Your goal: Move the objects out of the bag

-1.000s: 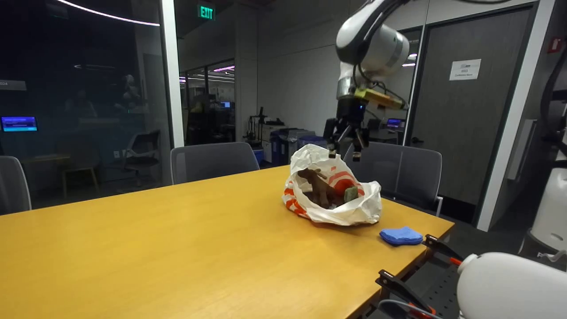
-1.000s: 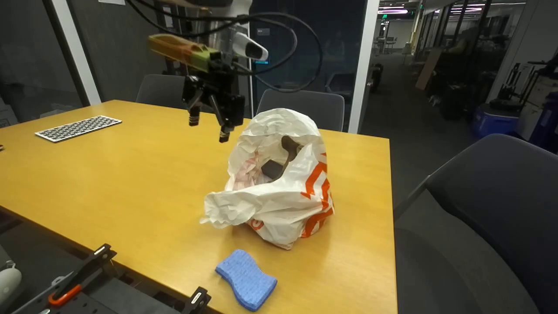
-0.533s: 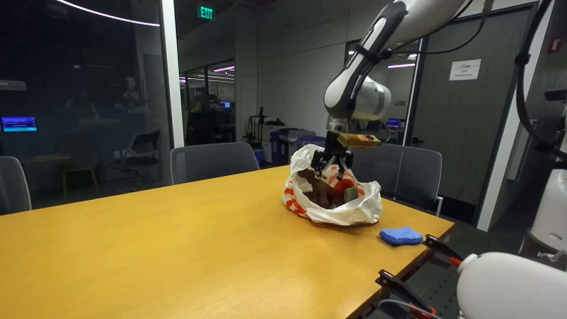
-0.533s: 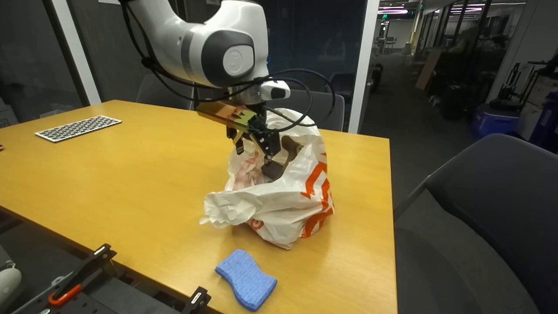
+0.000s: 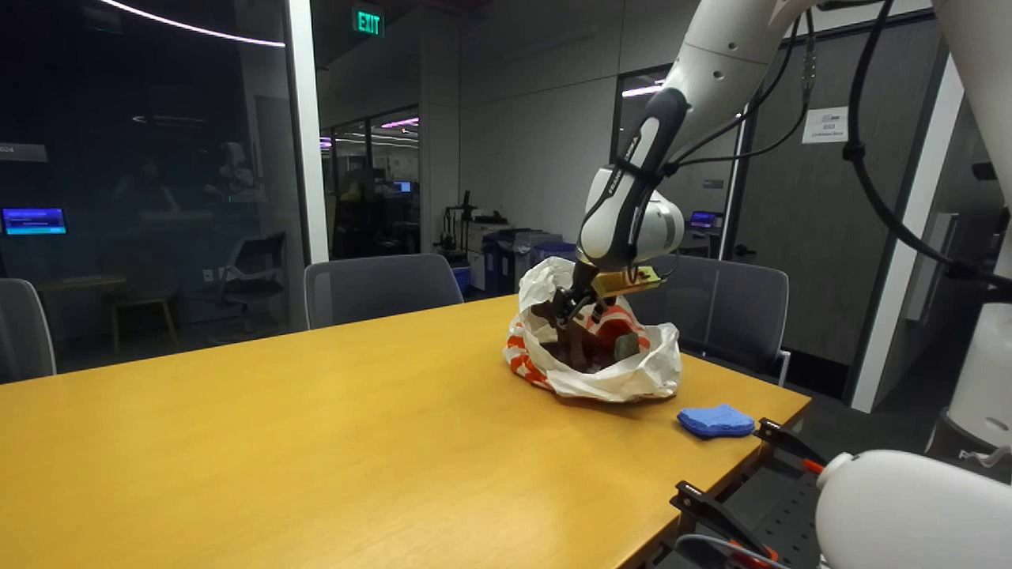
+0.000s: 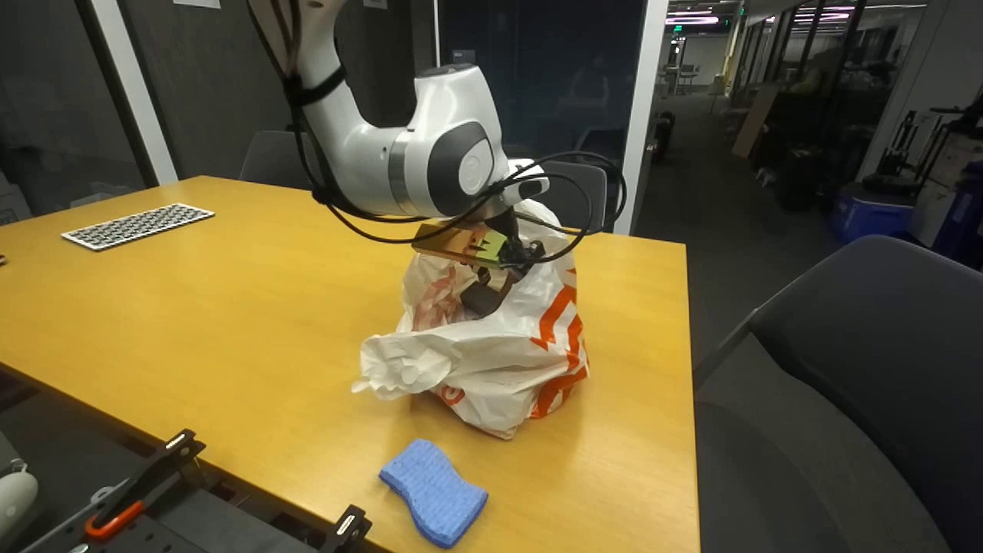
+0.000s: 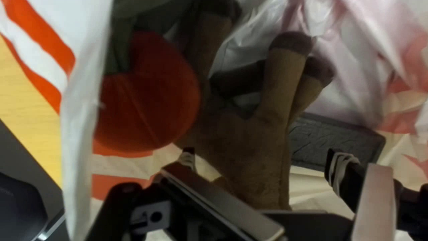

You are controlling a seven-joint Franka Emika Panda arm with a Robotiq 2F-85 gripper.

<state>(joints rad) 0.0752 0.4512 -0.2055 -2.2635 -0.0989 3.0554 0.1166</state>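
End effector point(image 7: 263, 164) wide, spanning toy point(image 7: 242, 142) | toy in bag point(image 6: 480, 365), block point(image 7: 334, 137) at its 3 o'clock (wrist view) | Advise: close on toy alone, excluding block and bag, lift vertically.

Wht-shelled Franka Panda arm point(image 6: 357, 169) has dk screw dots point(image 5: 718, 75), FRANKA lettering point(image 5: 614, 180), blk cable point(image 5: 853, 151) at forearm's point(image 5: 704, 67) 4 o'clock. In an exterior view: wht round cap point(image 6: 474, 165) w/ dk grey surround point(image 6: 442, 173), silver ring point(image 6: 397, 170) at its 9 o'clock, orange-to-yel-grn box point(image 6: 453, 246) at 6. Robotiq gripper point(image 7: 264, 163): blk, silver-grey bars point(image 7: 374, 204), pale-banded fingertips point(image 7: 341, 170).
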